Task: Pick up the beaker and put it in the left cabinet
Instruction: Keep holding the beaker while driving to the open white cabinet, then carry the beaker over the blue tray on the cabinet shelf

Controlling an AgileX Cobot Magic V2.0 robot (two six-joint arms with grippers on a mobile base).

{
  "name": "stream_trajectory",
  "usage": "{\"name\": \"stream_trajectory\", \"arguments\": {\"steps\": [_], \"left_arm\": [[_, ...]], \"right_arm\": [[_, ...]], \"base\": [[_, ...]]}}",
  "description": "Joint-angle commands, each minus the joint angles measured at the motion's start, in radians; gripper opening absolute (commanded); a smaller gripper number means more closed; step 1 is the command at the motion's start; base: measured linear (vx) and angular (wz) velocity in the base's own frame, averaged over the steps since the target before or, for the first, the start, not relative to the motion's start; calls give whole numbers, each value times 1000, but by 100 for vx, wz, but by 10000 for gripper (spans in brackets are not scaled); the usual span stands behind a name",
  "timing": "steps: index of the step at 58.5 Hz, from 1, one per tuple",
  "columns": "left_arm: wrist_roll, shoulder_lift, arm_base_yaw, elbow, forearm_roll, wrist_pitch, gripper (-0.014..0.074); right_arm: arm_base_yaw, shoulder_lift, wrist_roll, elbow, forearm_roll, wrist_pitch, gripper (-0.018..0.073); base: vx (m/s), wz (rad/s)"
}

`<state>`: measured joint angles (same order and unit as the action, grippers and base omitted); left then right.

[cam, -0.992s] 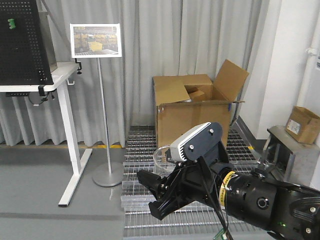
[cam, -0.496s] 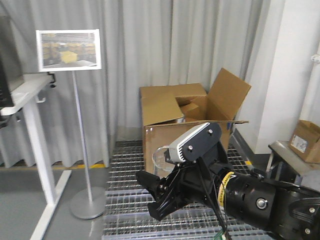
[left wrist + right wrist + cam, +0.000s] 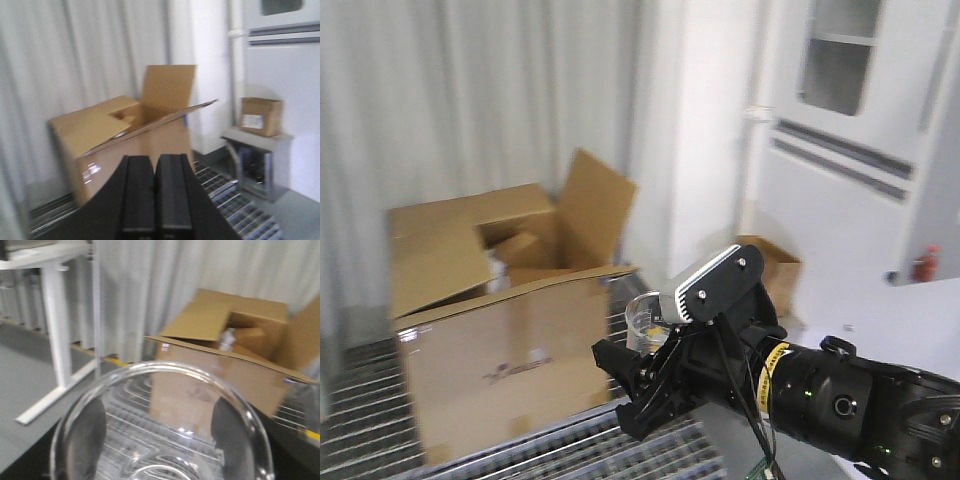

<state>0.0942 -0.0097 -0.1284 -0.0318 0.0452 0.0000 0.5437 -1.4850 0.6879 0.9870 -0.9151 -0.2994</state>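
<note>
A: What is seen below the arms?
B: A metal grating floor [image 3: 570,455] is seen, and grey curtains [image 3: 470,100] are hung behind it.
A: And the beaker?
B: The beaker [image 3: 645,323], of clear glass with a thick rim, is clamped in the right gripper [image 3: 625,382], above the grating. The left gripper [image 3: 156,170] is closed on nothing.
A: Further away?
B: An open cardboard box [image 3: 500,340] is noticed, then a white windowed door [image 3: 840,120].

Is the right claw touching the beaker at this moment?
Touching. The right wrist view shows it: the dark pads of the right claw press on both sides of the beaker, with no gap at its glass wall.
</note>
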Motion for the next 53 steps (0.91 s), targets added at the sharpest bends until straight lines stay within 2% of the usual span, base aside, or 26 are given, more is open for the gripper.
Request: {"name": "stream_trajectory", "arguments": {"steps": [1,53], "left_arm": [[-3,-19,-1,-16,-3,-75,1],[-3,-19,-1,-16,-3,-75,1]], "right_arm": [[-4,38,-5,35,17,-53,-6],[-4,38,-5,35,17,-53,-6]], "base": [[32,-83],[26,-76]]}}
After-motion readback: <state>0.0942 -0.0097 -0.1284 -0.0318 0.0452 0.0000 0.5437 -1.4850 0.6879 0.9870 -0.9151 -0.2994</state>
